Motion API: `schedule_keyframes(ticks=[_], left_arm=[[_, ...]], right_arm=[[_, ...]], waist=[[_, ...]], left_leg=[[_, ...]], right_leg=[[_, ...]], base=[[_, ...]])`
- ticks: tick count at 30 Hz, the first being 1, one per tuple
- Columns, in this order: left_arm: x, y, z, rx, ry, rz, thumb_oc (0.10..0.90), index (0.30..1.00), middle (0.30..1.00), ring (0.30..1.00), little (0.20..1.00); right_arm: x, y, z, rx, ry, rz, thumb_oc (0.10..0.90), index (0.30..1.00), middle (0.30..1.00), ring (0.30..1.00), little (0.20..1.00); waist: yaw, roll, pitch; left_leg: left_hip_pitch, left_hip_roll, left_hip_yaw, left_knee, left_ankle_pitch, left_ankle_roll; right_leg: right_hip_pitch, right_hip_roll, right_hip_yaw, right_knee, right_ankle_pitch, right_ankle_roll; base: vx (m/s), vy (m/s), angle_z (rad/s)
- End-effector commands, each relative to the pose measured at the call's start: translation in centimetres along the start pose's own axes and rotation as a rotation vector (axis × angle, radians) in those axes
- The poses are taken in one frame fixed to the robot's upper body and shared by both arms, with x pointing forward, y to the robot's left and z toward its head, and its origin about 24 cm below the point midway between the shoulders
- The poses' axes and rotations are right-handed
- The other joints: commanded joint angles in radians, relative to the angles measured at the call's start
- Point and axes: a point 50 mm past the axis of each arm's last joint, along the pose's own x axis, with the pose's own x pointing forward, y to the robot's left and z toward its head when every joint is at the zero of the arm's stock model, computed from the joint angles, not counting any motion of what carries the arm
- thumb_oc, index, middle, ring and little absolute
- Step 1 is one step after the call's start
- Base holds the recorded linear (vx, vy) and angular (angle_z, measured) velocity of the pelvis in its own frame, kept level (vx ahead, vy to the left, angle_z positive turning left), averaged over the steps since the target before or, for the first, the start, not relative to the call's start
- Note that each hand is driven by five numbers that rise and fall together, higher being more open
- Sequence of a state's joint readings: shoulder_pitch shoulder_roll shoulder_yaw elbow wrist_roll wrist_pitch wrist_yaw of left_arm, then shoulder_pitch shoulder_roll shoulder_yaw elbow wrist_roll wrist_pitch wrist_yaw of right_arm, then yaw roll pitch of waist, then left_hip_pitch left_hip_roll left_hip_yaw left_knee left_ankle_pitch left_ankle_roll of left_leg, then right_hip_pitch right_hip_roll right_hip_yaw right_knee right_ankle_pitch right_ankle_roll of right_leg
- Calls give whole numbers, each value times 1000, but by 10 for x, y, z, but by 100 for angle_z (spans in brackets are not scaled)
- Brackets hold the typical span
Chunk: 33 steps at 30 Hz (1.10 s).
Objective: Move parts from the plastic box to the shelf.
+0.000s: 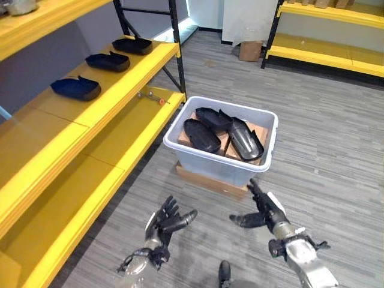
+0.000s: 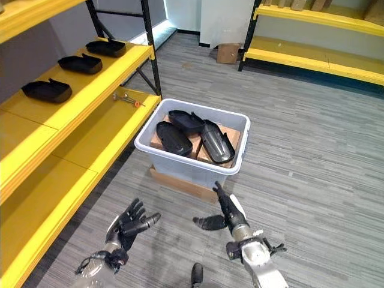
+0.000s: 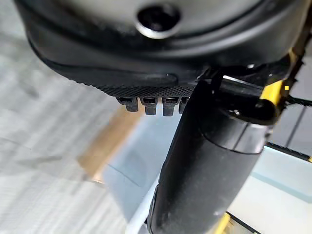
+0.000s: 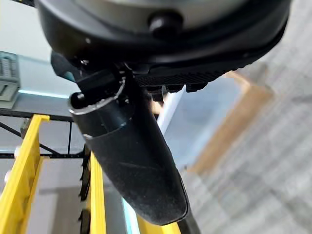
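Note:
A pale plastic box [image 1: 215,164] stands on the floor ahead of me, resting on flat cardboard [image 1: 207,182]. Three black moulded parts lie in it: one at the front left [image 1: 201,135], one at the back [image 1: 213,117], one on the right [image 1: 245,138]. Three more black parts [image 1: 76,87] [image 1: 108,61] [image 1: 132,45] sit in a row on the yellow shelf [image 1: 117,90] to my left. My left hand [image 1: 164,221] and right hand [image 1: 264,209] hover low in front of the box, both open and holding nothing. The left thumb [image 3: 204,165] and right thumb [image 4: 131,161] stick out straight.
A small tool with an orange tip [image 1: 153,96] lies on the lower shelf board [image 1: 135,132]. A cardboard box [image 1: 251,50] stands on the floor at the back. Another yellow rack [image 1: 336,55] runs along the far right. Grey floor surrounds the box.

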<state>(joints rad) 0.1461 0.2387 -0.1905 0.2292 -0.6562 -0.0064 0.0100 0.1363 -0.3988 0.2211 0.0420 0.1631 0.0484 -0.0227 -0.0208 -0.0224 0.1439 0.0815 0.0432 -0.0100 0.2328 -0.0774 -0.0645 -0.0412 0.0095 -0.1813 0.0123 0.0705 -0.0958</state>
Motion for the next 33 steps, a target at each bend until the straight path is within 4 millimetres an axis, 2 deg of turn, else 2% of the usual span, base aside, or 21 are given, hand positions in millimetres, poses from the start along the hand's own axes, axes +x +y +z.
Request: schedule_keyframes(ticks=[1, 2, 3, 5, 6, 7, 8, 10, 11, 15, 16, 20, 22, 24, 26, 27, 28, 29, 30, 31, 33], left_arm=[[-3, -2, 26, 23, -138, -56, 900, 1000, 1000, 1000, 1000], [-4, -1, 25, 21, -135, -53, 900, 1000, 1000, 1000, 1000], [-5, 0, 24, 17, -125, -50, 900, 1000, 1000, 1000, 1000], [-8, 5, 23, 33, -114, -42, 900, 1000, 1000, 1000, 1000], [-8, 6, 23, 39, -113, -36, 900, 1000, 1000, 1000, 1000], [-8, 8, 22, 40, -114, -20, 900, 1000, 1000, 1000, 1000], [-8, 8, 22, 40, -114, -20, 900, 1000, 1000, 1000, 1000], [-9, 10, 20, 37, -110, -3, 900, 1000, 1000, 1000, 1000], [-8, 9, 23, 33, -124, -7, 900, 1000, 1000, 1000, 1000], [-10, 11, 27, 36, -141, -13, 900, 1000, 1000, 1000, 1000], [-10, 13, 29, 44, -146, -4, 900, 1000, 1000, 1000, 1000], [-10, 16, 33, 57, -155, 11, 900, 1000, 1000, 1000, 1000], [-7, 16, 38, 84, -163, 5, 900, 1000, 1000, 1000, 1000], [-6, 15, 41, 104, -168, -1, 900, 1000, 1000, 1000, 1000], [-5, 14, 41, 119, -165, -6, 900, 1000, 1000, 1000, 1000], [-5, 14, 39, 119, -158, -9, 900, 1000, 1000, 1000, 1000], [-5, 13, 35, 114, -147, -11, 900, 1000, 1000, 1000, 1000], [-5, 15, 35, 103, -147, -3, 900, 1000, 1000, 1000, 1000], [-7, 16, 34, 98, -147, 0, 900, 1000, 1000, 1000, 1000], [-7, 16, 34, 98, -148, 0, 900, 1000, 1000, 1000, 1000], [-8, 19, 34, 85, -155, 18, 900, 1000, 1000, 1000, 1000]], right_arm=[[-9, 1, 20, 57, -142, -7, 900, 1000, 1000, 1000, 1000], [-10, 1, 19, 55, -137, -6, 900, 1000, 1000, 1000, 1000], [-10, -2, 18, 53, -130, -17, 900, 1000, 1000, 1000, 1000], [-11, -5, 18, 55, -134, -43, 900, 1000, 1000, 1000, 1000], [-11, -5, 18, 53, -133, -47, 900, 1000, 1000, 1000, 1000], [-12, -7, 17, 51, -130, -61, 900, 1000, 1000, 1000, 1000], [-12, -7, 17, 51, -129, -61, 900, 1000, 1000, 1000, 1000], [-13, -3, 13, 36, -111, -41, 900, 1000, 1000, 1000, 1000], [-13, -2, 12, 33, -107, -38, 900, 1000, 1000, 1000, 1000], [-13, 3, 9, 29, -92, -13, 900, 1000, 1000, 1000, 1000], [-12, 7, 8, 33, -86, 3, 900, 1000, 1000, 1000, 1000], [-7, 12, 11, 46, -97, 13, 900, 1000, 1000, 1000, 1000], [-6, 18, 11, 55, -96, 32, 900, 1000, 1000, 1000, 1000], [-6, 20, 13, 54, -102, 44, 900, 1000, 1000, 1000, 1000], [-5, 23, 13, 51, -102, 56, 900, 1000, 1000, 1000, 1000], [-5, 22, 13, 53, -101, 55, 900, 1000, 1000, 1000, 1000], [-5, 21, 13, 53, -101, 54, 900, 1000, 1000, 1000, 1000], [-4, 21, 14, 59, -106, 54, 900, 1000, 1000, 1000, 1000], [-3, 22, 14, 60, -106, 57, 900, 1000, 1000, 1000, 1000], [-3, 22, 14, 60, -107, 58, 900, 1000, 1000, 1000, 1000], [-1, 22, 19, 39, -124, 64, 900, 1000, 1000, 1000, 1000]], waist=[[-14, -20, -8], [-5, -24, 2], [8, -45, 25], [23, -84, 37], [25, -81, 37], [27, -64, 30], [29, -64, 32], [38, -30, 8], [29, -25, -3], [42, -29, -22], [46, -34, -26], [54, -40, -24], [53, -31, -13], [49, -21, 3], [45, -4, 20], [34, -1, 22], [12, 1, 28], [14, -5, 28], [12, -2, 27], [12, -5, 27], [3, -7, 25]], left_leg=[[-76, -54, 17, 176, 110, 19], [-110, -65, 3, 238, 136, 11], [-197, -40, 23, 256, 146, 23], [-231, 52, 55, 28, 107, 50], [-232, 78, 52, -64, 149, 35], [-246, 146, 33, -197, 248, -3], [-241, 146, 35, -202, 250, -3], [-186, 115, -17, -291, 249, -17], [-171, 100, 16, -293, 235, -14], [-141, 58, 53, -288, 197, 18], [-138, 36, 81, -268, 169, 40], [-135, 5, 105, -240, 130, 71], [-106, -25, 115, -246, 107, 108], [-78, -32, 130, -258, 98, 126], [-22, -39, 169, -284, 78, 136], [-5, -40, 171, -296, 75, 133], [16, -46, 171, -308, 71, 126], [31, -58, 187, -320, 66, 117], [49, -52, 188, -320, 41, 108], [41, -53, 195, -320, 52, 110], [66, -44, 207, -320, 33, 97]], right_leg=[[-10, -17, 30, -23, 12, 76], [6, -20, 32, -25, 7, 70], [36, -35, 31, -37, 1, 70], [74, -72, 45, -54, -19, 91], [88, -75, 52, -59, -28, 96], [122, -86, 75, -70, -48, 106], [125, -86, 76, -70, -49, 106], [135, -104, 99, -57, -61, 131], [135, -120, 97, -51, -53, 141], [122, -163, 121, -48, -25, 175], [111, -191, 130, -40, -12, 191], [84, -222, 159, 9, 7, 205], [7, -238, 159, 193, 54, 209], [-45, -253, 118, 312, 97, 201], [-89, -284, -27, 397, 85, 199], [-106, -252, -40, 382, 66, 196], [-156, -161, -22, 321, 31, 182], [-143, -180, -83, 181, 43, 191], [-127, -178, -103, 106, 49, 205], [-127, -178, -111, 88, 68, 195], [-173, -155, -71, -11, 136, 214]], base=[[140, -48, 33], [100, -43, -9], [176, 10, -23], [269, 149, 4], [341, 348, 9], [232, 264, -1], [324, 431, -27], [283, 429, -31], [159, 254, -34], [176, 319, -62], [123, 270, -68], [107, 249, -36], [131, 324, -25], [88, 254, -7], [147, 237, -9], [175, 149, -41], [188, 36, -41], [245, -14, -42], [153, -40, -15], [185, -94, -20], [255, -131, -27]])
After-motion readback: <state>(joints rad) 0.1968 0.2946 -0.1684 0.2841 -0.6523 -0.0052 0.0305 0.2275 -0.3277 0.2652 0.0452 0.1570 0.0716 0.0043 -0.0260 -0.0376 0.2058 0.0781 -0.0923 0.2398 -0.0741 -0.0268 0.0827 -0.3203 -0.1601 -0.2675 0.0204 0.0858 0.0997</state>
